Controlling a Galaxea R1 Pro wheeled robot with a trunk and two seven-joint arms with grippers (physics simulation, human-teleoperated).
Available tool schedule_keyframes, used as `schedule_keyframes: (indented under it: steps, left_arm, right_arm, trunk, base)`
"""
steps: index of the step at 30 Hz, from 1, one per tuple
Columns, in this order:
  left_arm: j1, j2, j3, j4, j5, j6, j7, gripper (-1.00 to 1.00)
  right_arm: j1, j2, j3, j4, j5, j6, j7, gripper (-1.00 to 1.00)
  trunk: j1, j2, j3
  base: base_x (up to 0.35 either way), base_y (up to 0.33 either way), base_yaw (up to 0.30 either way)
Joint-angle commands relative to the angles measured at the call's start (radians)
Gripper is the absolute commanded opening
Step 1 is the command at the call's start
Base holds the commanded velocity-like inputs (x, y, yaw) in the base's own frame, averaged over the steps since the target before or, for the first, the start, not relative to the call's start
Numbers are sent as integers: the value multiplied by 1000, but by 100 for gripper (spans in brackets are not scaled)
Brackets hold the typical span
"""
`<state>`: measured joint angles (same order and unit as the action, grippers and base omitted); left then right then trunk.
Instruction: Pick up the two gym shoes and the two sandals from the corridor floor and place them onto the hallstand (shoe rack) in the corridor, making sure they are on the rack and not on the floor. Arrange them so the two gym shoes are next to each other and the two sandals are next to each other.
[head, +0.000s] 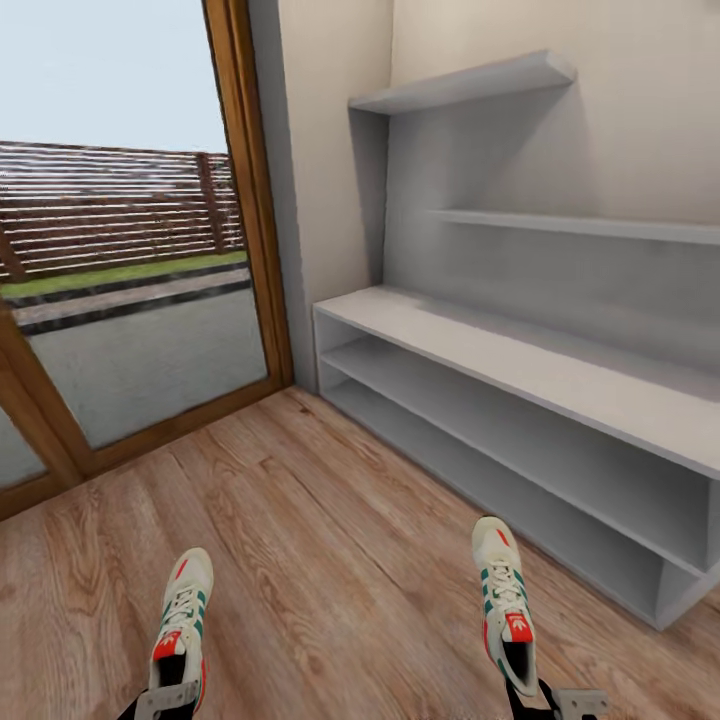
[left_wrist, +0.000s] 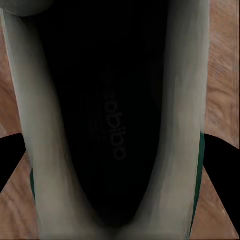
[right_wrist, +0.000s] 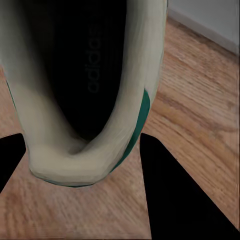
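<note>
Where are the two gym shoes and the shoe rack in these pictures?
left gym shoe (head: 183, 612): head view, on its laces.
right gym shoe (head: 505, 592): head view, on its laces.
shoe rack (head: 520, 367): head view, on its bench top.

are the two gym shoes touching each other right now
Apart. The head view shows the left gym shoe and the right gym shoe separated by a wide stretch of bare corridor floor, each at its own side.

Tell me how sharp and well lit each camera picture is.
Head view: evenly lit, crisp on the rack, fence slightly streaky. Left wrist view: left shoe very close, soft, its inside nearly black. Right wrist view: right shoe blurred, floor grain clear.
</note>
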<state>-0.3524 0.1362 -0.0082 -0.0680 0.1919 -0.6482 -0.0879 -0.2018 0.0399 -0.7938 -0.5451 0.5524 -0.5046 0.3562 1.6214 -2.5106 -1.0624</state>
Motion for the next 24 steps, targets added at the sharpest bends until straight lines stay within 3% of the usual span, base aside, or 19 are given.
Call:
schedule_keyframes:
  steps: [1, 11, 24]
  left_arm:
    - [0, 0, -1, 1, 11, -2, -9, -100]
    - [0, 0, -1, 1, 16, -1, -8, -100]
    - [0, 0, -1, 1, 12, -2, -9, -100]
  right_arm:
    - [-2, 1, -9, -1, 1, -2, 9, -100]
    - [-1, 1, -9, -1, 1, -2, 9, -100]
    - [-1, 1, -9, -1, 1, -2, 9, -100]
  trunk:
    - [0, 0, -1]
    - [0, 0, -1]
    - [0, 0, -1]
  base:
    - [0, 0, -268]
    - [69, 156, -268]
    - [11, 21, -268]
